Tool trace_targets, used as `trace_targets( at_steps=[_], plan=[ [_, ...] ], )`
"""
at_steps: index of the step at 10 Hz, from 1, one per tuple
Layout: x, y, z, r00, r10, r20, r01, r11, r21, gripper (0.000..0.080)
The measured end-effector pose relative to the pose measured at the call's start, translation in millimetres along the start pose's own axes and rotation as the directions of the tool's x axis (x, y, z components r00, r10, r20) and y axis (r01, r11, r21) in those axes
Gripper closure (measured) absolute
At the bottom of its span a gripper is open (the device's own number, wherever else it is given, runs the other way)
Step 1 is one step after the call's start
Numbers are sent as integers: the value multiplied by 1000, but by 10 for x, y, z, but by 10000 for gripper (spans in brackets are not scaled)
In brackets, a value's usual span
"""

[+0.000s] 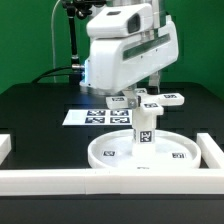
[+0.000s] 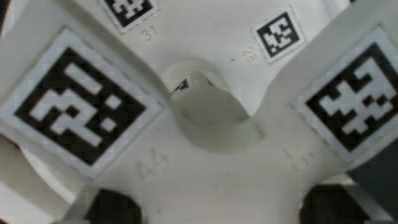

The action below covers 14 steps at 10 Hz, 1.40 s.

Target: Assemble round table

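Note:
The large rimmed disc (image 1: 108, 156) lies flat near the front of the table. The short post (image 1: 143, 130) stands upright on its hub. The flat cross-shaped piece (image 1: 163, 100) sits level on top of the post. My gripper (image 1: 141, 96) comes down from above and is closing on one arm of the cross. In the wrist view the cross-shaped piece (image 2: 210, 110) fills the picture, with square tags on its arms. My gripper (image 2: 228, 206) does not hold it yet, with a dark fingertip (image 2: 111, 206) on each side of a white arm.
The marker board (image 1: 88, 116) lies flat behind the disc on the black table. White border rails run along the front (image 1: 60, 181), the exterior view's right (image 1: 213, 150) and its left (image 1: 4, 146). A green wall stands behind.

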<state>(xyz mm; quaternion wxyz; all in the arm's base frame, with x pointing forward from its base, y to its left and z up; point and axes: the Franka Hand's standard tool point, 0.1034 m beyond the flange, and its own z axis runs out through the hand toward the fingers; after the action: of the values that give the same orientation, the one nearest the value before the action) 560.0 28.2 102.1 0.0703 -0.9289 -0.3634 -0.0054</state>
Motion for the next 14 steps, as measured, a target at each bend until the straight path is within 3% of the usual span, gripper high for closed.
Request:
trace_targets(
  at_steps=[2,8,13,14],
  plan=[
    [9,-8,5,949,314,-38,-313,949,19,356],
    [68,-11,-5,713,699,-54,-698,715,33,354],
    [79,-15,10,205,977,-64,-972,211,106,354],
    [78,-16,9,137,989,-53,-983,142,118,354]
  ],
)
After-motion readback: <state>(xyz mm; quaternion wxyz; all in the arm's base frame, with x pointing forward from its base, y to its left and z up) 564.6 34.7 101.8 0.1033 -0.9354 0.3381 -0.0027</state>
